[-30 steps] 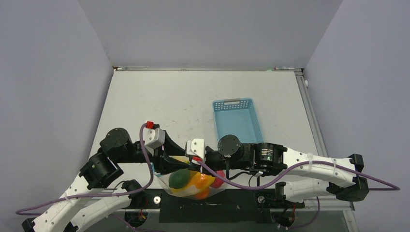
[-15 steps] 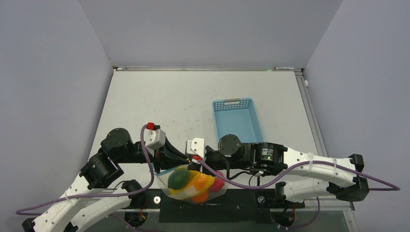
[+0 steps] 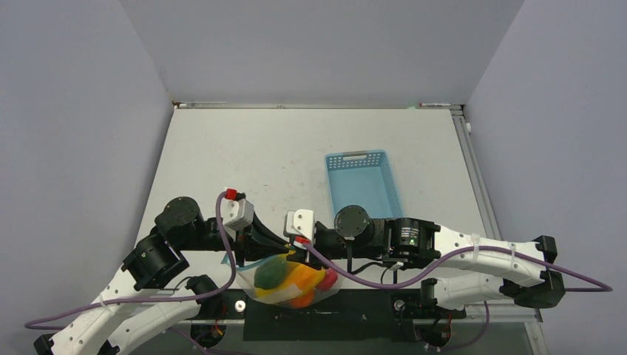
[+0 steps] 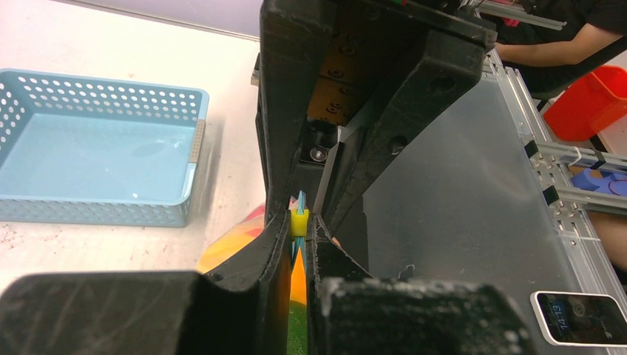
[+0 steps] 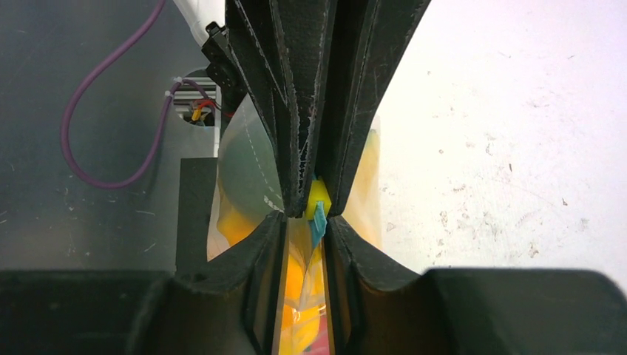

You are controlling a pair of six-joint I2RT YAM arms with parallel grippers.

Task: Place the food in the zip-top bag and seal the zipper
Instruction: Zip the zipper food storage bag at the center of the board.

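Observation:
The clear zip-top bag [image 3: 292, 282] hangs over the table's near edge between the two arms. Inside it is the food: a green lime [image 3: 270, 275], an orange [image 3: 304, 278] and a red apple [image 3: 330, 279]. Both grippers meet at the bag's mouth. My left gripper [image 4: 299, 223] is shut on the zipper [image 4: 301, 201], pinching its yellow slider. My right gripper [image 5: 304, 217] faces it, its jaws slightly open around the teal zipper [image 5: 318, 223] and the bag film. In the top view the left gripper [image 3: 281, 248] and right gripper [image 3: 302, 250] almost touch.
A light-blue lattice basket [image 3: 362, 185] stands on the table behind the right arm, with nothing inside it [image 4: 96, 159]. A black plate [image 3: 318, 316] borders the near edge under the bag. A phone [image 4: 577, 316] lies off the table.
The left gripper has shut on the zipper slider. The right gripper's jaws have parted a little. The bag has shifted slightly left.

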